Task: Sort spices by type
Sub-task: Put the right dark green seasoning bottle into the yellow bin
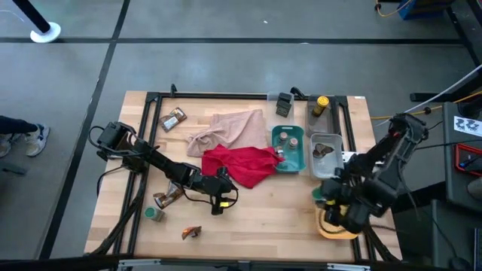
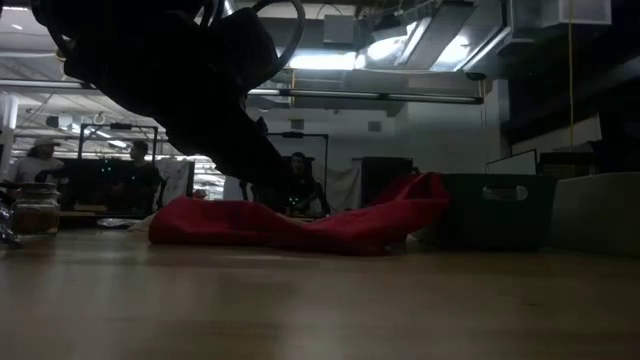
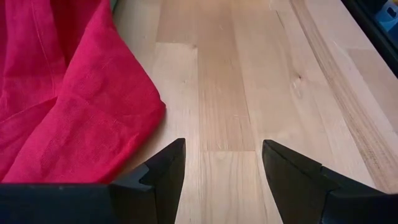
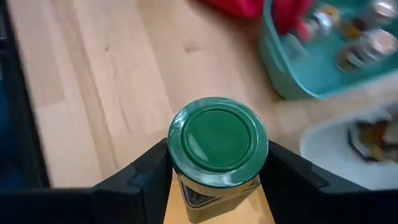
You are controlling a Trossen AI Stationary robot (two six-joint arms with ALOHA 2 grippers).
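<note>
Right up close in the right wrist view, the right gripper (image 4: 217,171) has its two fingers clamped on a green-lidded jar (image 4: 217,146). That jar stands upright, long axis vertical, lid pointing straight up, just above the yellow tray (image 1: 331,228) at the near right corner of the table (image 1: 263,218). Left gripper (image 3: 222,165) sits low over bare wood mid-table with its fingers spread apart and nothing between them, right beside the red cloth (image 1: 245,163). Far right, the teal tray (image 1: 295,162) has a few small jars in it, and the clear tray (image 1: 325,154) next to it holds a brown sachet. Another green-lidded jar (image 1: 154,214) and a sachet (image 1: 191,232) sit near left.
</note>
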